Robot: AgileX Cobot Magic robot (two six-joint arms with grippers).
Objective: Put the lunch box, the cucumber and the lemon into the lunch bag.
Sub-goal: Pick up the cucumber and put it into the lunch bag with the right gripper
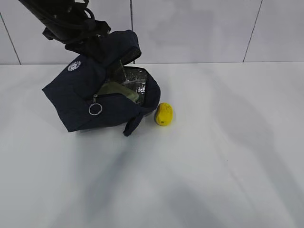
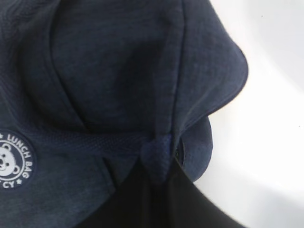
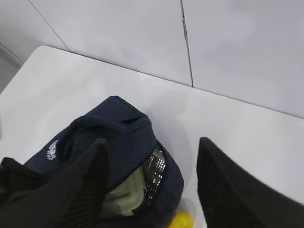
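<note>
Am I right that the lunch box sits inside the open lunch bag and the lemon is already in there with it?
Not quite. The lunch box does sit inside the open lunch bag, but the lemon is not in it: the exterior view shows it on the table, just outside the bag's opening.

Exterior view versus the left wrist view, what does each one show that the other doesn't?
Only the exterior view shows the lemon on the table just right of the lunch bag, the bag's open mouth with its silver lining and the lunch box with its pale green lid inside, and the silver ring pull. Only the left wrist view shows the logo close enough to read: a bear and the words "LUNCH BAG". Both show navy bag fabric, the logo and white table. Neither shows the cucumber.
</note>
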